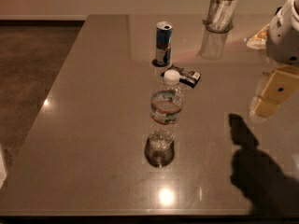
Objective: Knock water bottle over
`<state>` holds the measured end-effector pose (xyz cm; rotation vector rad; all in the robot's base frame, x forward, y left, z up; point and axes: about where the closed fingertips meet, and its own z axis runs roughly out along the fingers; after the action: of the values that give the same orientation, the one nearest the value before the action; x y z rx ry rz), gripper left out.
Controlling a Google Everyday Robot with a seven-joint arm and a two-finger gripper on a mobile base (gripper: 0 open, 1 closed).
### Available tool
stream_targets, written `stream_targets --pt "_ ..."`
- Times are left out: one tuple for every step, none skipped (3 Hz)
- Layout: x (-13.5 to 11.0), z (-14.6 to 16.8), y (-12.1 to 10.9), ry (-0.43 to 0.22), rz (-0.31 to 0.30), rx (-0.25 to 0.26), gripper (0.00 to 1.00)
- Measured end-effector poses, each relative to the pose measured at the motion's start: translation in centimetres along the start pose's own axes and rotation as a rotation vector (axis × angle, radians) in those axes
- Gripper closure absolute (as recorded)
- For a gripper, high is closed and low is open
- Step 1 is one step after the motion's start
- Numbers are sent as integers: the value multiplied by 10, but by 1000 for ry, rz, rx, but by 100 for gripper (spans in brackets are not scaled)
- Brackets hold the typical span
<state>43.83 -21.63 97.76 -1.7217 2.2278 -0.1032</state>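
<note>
The water bottle [166, 112] stands upright near the middle of the table [93, 139]. It is clear ribbed plastic with a white cap and a red and blue edged label band. My gripper [267, 101] hangs at the right edge of the camera view, a cream-coloured piece under the white arm [286, 31]. It is to the right of the bottle, well apart from it and above the table top. Its shadow [254, 164] falls on the table at the lower right.
A slim blue-and-silver can [163, 44] stands behind the bottle. A dark snack packet [188, 75] lies flat between them. A clear glass tumbler [219, 14] with white stuff in it stands at the back right. The floor lies beyond the table's left edge.
</note>
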Motion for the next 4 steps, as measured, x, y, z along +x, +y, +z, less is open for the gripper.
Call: stream_targets --pt "-1 -1 0 -3 -1 3 0" --pt "-19 7 7 -57 -21 -22 0" --pt "-44 21 22 -147 -30 -75 0" --pt "-69 28 41 -244 -38 -135 0"
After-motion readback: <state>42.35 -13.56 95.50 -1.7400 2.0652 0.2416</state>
